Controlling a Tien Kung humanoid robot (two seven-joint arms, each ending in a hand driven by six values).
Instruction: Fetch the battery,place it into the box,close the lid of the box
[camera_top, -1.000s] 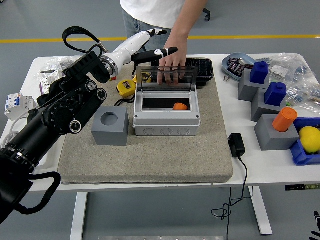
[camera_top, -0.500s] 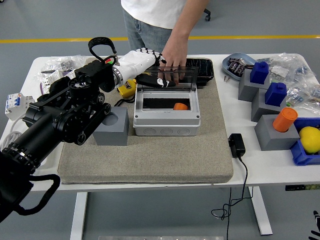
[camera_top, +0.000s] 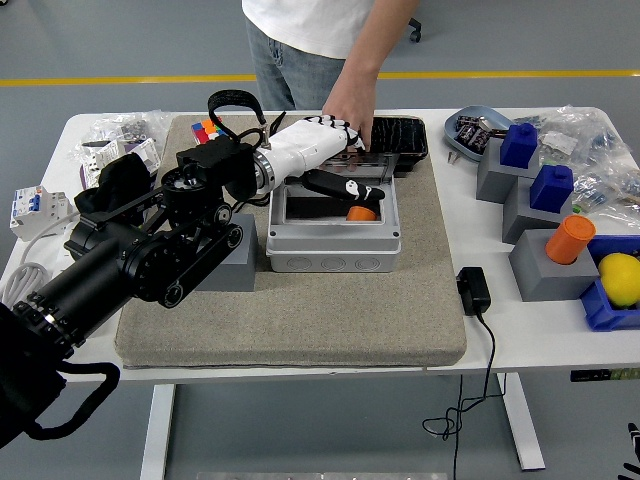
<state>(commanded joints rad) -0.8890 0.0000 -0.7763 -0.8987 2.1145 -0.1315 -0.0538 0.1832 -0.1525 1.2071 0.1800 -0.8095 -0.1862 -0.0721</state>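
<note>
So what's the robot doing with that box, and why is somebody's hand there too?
The robot's left hand is reaching over the open grey box in the middle of the mat. An orange battery already lies inside the box. The clear lid is not shut yet. A person's hand from the far side of the table rests at the top of the lid, right next to the robot's hand. Only the fingertips of the robot's right hand are in the picture, at the lower right edge.

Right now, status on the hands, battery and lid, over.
Left robot hand open, reaching over the box at its lid. Right hand's fingertips just in view at lower right edge. Orange battery inside box. Lid not closed; person's hand on it.
</note>
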